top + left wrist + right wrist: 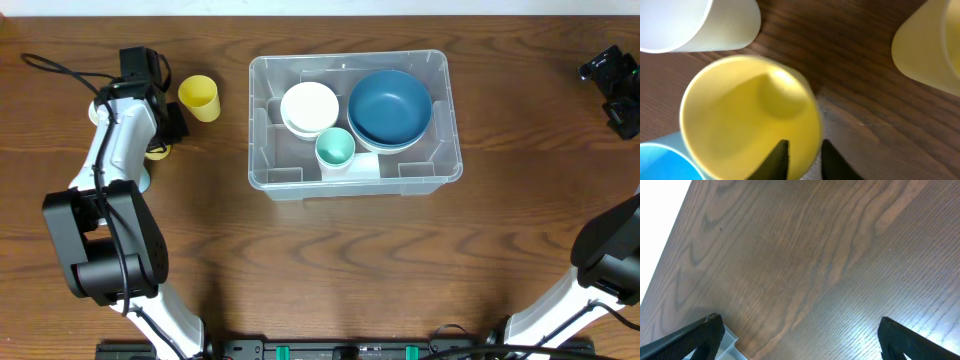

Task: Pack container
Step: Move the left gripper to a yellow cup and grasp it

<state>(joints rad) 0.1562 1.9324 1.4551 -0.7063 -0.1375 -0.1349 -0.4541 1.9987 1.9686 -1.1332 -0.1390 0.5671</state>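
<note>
At the left edge of the desk (pixel 300 260), the left pincer (pixel 804 145) is closing on the rim of a yellow cup (pixel 750 115). One finger (pixel 777 160) stands inside the cup and the other just outside it, with the thin wall between them and room still to spare. The cup stands upright, its mouth open to the wrist camera. Around it stand a white cup (pixel 695 22), a blue cup (pixel 660 162) just beside it and a second yellow cup (pixel 930 45) a little apart, all on the wood.

The container (pixel 350 125) sits well to the right of this pincer, near the middle of the desk at the far side, between the two arms and touched by neither. Inside it, from left to right, are a white bowl (pixel 309 108), a teal cup (pixel 335 147) just in front of that bowl, and a blue bowl (pixel 390 108) that fills the right end.

The right pincer (pixel 799 319) hangs at the far right corner, well apart from the container. It is released, its fingers spread wide with only bare wood between them, holding and touching nothing.
</note>
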